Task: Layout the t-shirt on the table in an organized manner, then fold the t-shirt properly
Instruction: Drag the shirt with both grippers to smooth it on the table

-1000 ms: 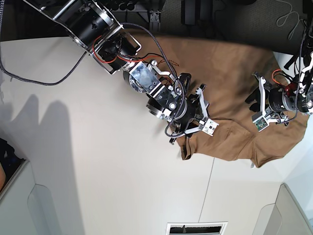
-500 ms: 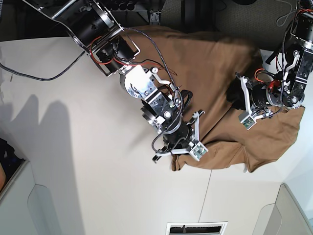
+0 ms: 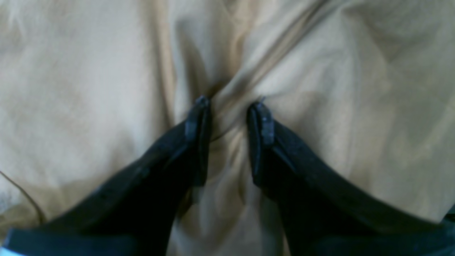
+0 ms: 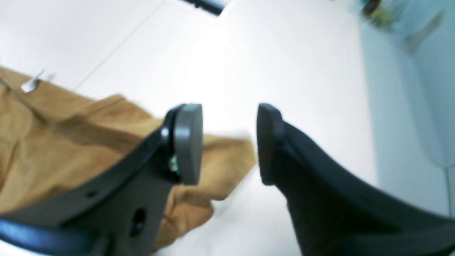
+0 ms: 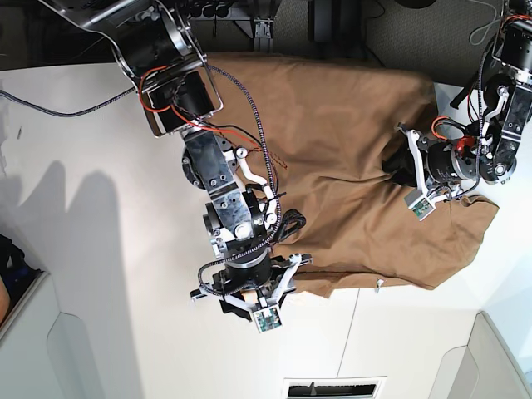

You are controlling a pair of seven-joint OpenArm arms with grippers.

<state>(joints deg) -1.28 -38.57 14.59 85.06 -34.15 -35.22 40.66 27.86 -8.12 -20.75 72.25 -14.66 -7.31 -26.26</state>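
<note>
Tan-brown cloth of the t-shirt (image 5: 349, 158) lay spread over the far half of the white table (image 5: 108, 249), its near hem roughly straight and its far edge at the table's rim. Nearest the viewer, the right claw (image 4: 229, 142) stood open and empty just past the near-left corner of the hem, jaws apart over bare tabletop; a moment earlier it had been clamped on that corner while dragging it outward, so the release marked the end of one spreading pull. Farther back, the left claw (image 3: 227, 106) pinched a raised ridge of fabric between its tips, as it had throughout. The garment was flatter than a second before, yet creases near the left claw suggested that layout remained unfinished.
</note>
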